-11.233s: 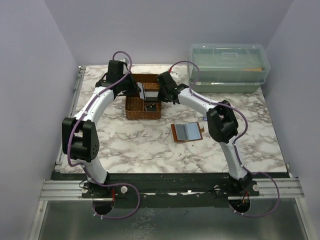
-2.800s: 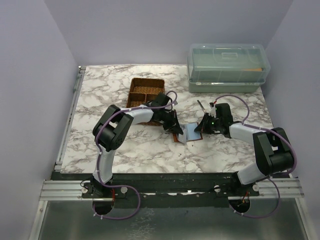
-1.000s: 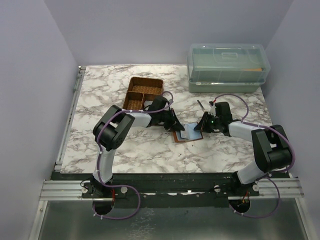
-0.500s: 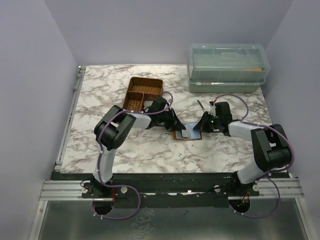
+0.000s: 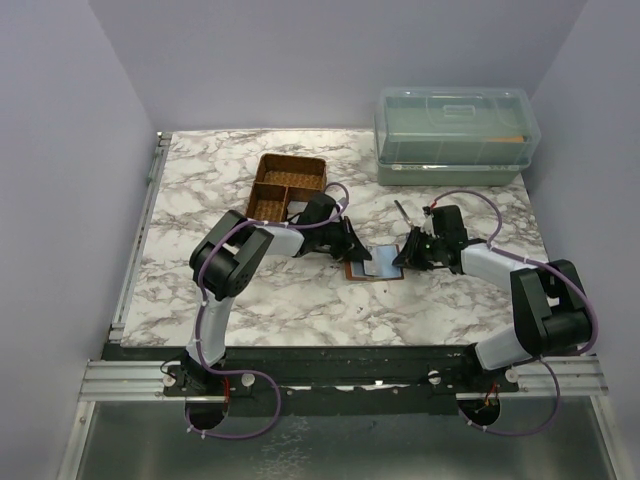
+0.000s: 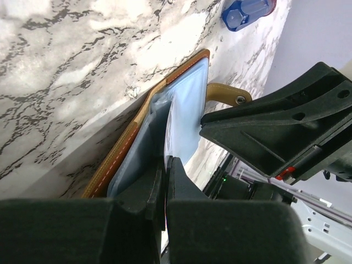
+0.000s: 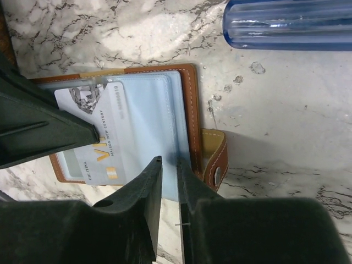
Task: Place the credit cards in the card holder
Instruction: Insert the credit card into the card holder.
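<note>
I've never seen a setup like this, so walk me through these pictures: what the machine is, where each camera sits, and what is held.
This is a robot with two arms bolted at the near edge of a marble table, each ending in a two-finger hand. The wide picture looks down from above and behind; the two close-ups come from cameras on the wrists. On the table are an open brown card holder, a woven divided basket, a lidded clear plastic box and a blue-handled tool. The left hand is shut on a pale credit card lying across the holder's light blue inside. The right hand is by the holder's edge, slightly open, holding nothing.
</note>
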Robot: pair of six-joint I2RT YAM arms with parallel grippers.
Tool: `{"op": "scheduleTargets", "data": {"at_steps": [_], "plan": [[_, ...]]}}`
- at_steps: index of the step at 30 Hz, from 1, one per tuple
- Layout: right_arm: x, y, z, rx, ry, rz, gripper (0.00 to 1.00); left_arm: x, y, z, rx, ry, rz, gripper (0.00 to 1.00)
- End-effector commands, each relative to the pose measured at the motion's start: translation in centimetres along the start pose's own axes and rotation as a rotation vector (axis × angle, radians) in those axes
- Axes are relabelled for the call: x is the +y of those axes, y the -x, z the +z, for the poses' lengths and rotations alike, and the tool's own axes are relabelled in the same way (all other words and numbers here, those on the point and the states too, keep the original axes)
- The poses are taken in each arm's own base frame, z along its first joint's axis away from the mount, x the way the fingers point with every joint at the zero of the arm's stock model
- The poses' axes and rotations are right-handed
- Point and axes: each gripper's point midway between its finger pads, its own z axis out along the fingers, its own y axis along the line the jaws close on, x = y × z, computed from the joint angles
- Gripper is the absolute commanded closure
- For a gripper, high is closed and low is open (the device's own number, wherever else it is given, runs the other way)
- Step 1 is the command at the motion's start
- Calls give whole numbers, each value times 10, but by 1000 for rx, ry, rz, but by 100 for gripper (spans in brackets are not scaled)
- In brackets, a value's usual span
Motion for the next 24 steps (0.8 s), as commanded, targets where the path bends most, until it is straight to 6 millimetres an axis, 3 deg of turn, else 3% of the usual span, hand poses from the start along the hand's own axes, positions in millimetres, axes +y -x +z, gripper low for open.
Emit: {"op": "scheduleTargets", "data": {"at_steps": [1, 7, 13, 19, 24], "plan": [[-12, -5, 1, 9, -46, -10, 79, 20, -9, 5, 27, 77, 21, 100], [-11, -16, 14, 55, 1, 6, 82, 17, -16, 16, 69, 66, 9, 100], [-11, -16, 12, 40, 1, 12, 88, 3, -19, 33, 82, 52, 26, 97], [-14, -16, 13, 43, -15, 12, 90, 7, -17, 21, 56, 151, 74, 72], [-13, -16, 11, 39, -9, 8, 90, 20, -16, 2, 41, 284, 122, 63]]}}
